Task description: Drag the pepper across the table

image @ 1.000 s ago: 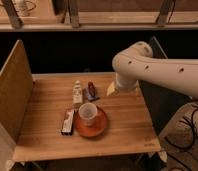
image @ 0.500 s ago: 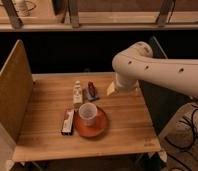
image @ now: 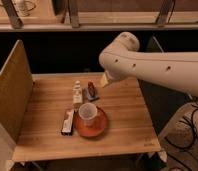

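The pepper (image: 91, 89) is a small dark red item that seems to rest on a flat grey-blue square (image: 91, 96), at the back middle of the wooden table (image: 42, 112). My white arm (image: 152, 62) reaches in from the right above the table's back right part. The gripper (image: 106, 79) shows only as a pale tip under the arm, just right of the pepper and apart from it. The rest of it is hidden by the arm.
A slim white bottle (image: 77, 93) stands left of the pepper. A white cup (image: 88, 114) sits on an orange plate (image: 94, 127) in front. A flat packet (image: 68, 121) lies left of the plate. An upright wooden panel (image: 12, 95) bounds the left side.
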Motion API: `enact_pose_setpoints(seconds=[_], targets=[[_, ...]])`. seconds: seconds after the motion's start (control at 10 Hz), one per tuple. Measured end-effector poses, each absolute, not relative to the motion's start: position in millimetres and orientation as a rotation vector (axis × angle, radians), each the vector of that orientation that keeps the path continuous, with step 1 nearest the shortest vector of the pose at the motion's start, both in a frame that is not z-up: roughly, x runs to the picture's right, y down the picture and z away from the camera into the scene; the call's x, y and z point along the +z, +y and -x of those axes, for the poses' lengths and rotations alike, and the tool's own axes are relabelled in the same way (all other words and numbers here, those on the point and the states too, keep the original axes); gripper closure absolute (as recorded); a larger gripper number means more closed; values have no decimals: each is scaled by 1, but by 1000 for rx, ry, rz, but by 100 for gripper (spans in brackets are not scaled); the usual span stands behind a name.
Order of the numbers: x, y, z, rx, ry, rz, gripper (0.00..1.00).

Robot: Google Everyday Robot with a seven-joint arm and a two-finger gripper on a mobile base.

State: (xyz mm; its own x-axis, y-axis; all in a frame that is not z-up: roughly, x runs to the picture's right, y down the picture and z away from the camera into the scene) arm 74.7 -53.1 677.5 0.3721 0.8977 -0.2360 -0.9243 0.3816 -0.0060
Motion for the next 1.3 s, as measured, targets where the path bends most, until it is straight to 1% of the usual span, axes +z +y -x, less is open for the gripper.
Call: enact_pose_setpoints(seconds=[0.2, 0.6, 0.9, 1.0, 1.1, 1.2, 1.3], targets=[[688, -77, -46, 1085, 149, 116, 26], [685, -77, -49, 1083, 156, 110, 26], [672, -87, -81, 1175, 187, 9, 26], [674, -90, -94, 1233, 200, -23, 26], [682, -91, -110, 1318, 217, -52, 26], [710, -83, -122, 1454, 237, -53, 26], [724, -77, -123, 1504, 242, -41, 26]])
